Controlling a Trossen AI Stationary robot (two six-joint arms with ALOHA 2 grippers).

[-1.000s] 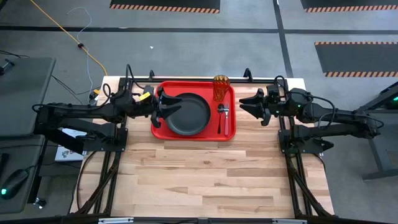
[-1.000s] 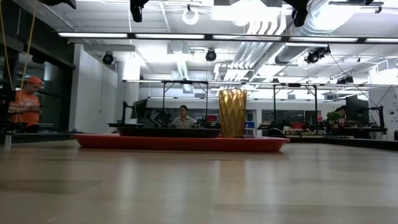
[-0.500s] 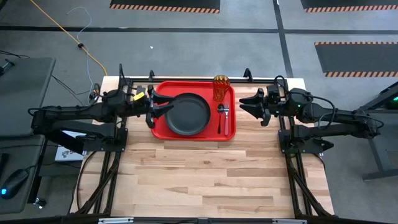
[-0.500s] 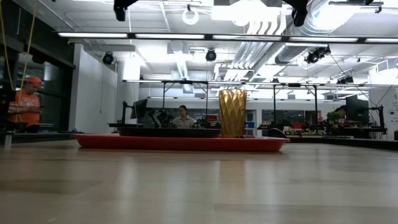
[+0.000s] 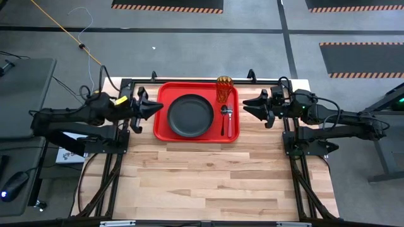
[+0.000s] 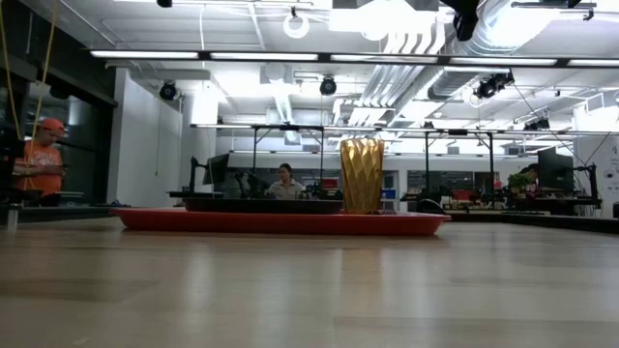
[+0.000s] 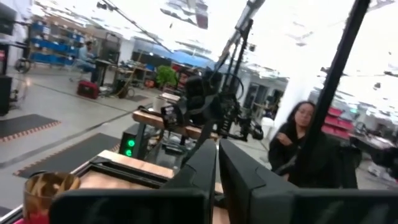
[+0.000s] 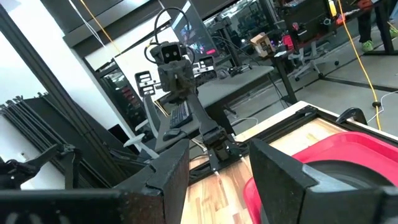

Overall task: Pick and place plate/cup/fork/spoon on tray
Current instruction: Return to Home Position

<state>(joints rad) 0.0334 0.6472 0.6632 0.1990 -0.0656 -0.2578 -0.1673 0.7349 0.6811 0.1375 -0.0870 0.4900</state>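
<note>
Arms hang high and level at the far end of the bench [image 5: 221,183]: left end effector [image 5: 153,108], fingers pinched together on nothing, points at the tray [image 5: 163,129] from just off its left rim; right end effector [image 5: 247,106] (parted, empty) waits off the right rim. Plate [image 5: 190,115], cup [image 5: 225,89], fork [image 5: 230,118] and spoon [image 5: 223,119] rest on the tray, bare bench spreading in front.

Looking past the right gripper [image 8: 214,171], fingers [image 8: 171,171] spread apart. Red tray [image 8: 348,149] on the wooden surface [image 8: 217,186], dark plate [image 8: 348,171] in it, left arm [image 8: 186,93] across.
</note>
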